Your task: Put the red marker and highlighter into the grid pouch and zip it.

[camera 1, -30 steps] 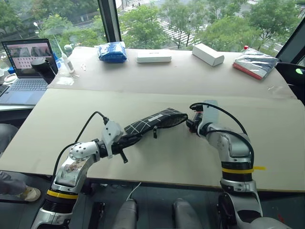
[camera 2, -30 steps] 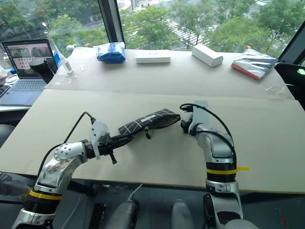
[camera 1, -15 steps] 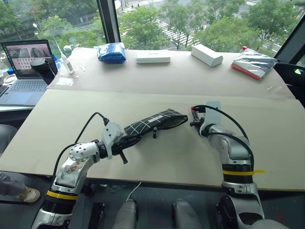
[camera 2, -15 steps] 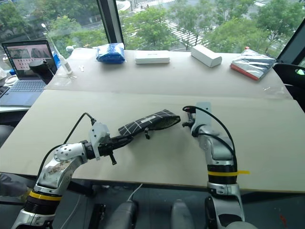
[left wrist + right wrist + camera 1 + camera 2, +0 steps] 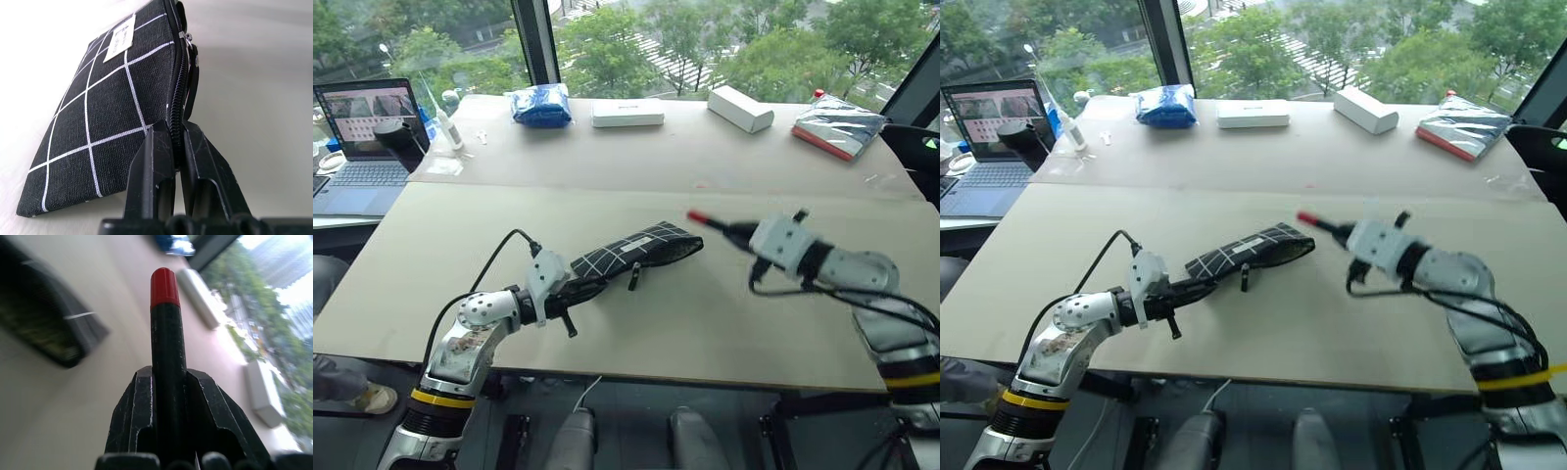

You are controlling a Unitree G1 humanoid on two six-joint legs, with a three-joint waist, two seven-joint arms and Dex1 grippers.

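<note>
Right claw (image 5: 168, 396) grasping red marker (image 5: 166, 352), left claw (image 5: 177, 147) clenched on grid pouch (image 5: 98, 112)

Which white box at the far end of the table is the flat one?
The flat white box beside the blue bundle; the other white box is chunkier.
</note>
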